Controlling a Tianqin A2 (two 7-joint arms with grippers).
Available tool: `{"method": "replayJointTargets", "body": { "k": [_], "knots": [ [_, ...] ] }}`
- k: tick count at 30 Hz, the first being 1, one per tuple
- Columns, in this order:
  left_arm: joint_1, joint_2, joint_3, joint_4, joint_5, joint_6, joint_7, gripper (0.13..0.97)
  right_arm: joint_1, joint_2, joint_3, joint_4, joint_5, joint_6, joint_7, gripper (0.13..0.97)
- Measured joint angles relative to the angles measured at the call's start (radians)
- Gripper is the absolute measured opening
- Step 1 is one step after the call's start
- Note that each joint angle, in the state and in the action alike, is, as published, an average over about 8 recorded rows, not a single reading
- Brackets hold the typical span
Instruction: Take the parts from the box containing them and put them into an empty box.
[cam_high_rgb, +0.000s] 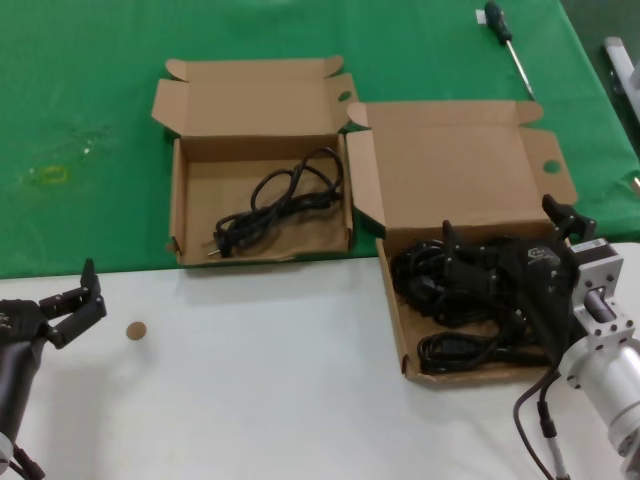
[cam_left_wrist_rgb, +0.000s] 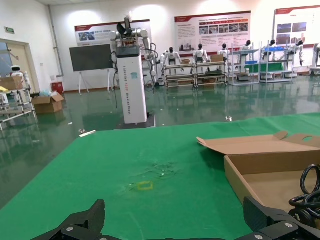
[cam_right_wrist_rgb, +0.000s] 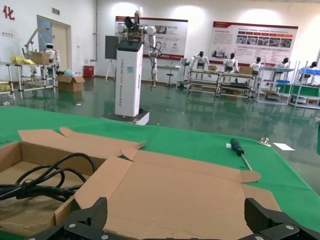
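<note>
Power cords (cam_high_rgb: 470, 290), black and looped into bundles, fill the wider cardboard box (cam_high_rgb: 392, 300), which lies on the surface (cam_high_rgb: 250, 380) where its white part meets the green cloth (cam_high_rgb: 80, 120). This box's broad lid (cam_high_rgb: 455, 165) stands folded back, with a round hole near one corner tab. Touching the wider box on its left side sits the smaller cardboard box (cam_high_rgb: 180, 200), its lid open too, and one black cord (cam_high_rgb: 280, 198) lies inside it. The right hand (cam_high_rgb: 505, 262) is held over the wider box above the cords, fingers spread apart, with nothing clearly gripped. The left hand (cam_high_rgb: 72, 303) hovers over the white surface well to the left of the wider box, its fingers open and empty. A small brown disc (cam_high_rgb: 136, 330) lies just beside the left hand. A screwdriver (cam_high_rgb: 507, 42) rests on the green cloth beyond the wider box's lid.
</note>
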Motion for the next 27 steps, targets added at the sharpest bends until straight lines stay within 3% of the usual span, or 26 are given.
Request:
{"method": "replayJointTargets", "body": {
  "k": [27],
  "knots": [
    [0.0, 0.0, 0.0, 0.0, 0.0, 0.0, 0.0, 0.966, 0.0, 0.0, 0.0, 0.0, 0.0, 0.0, 0.0, 0.966]
  ]
}}
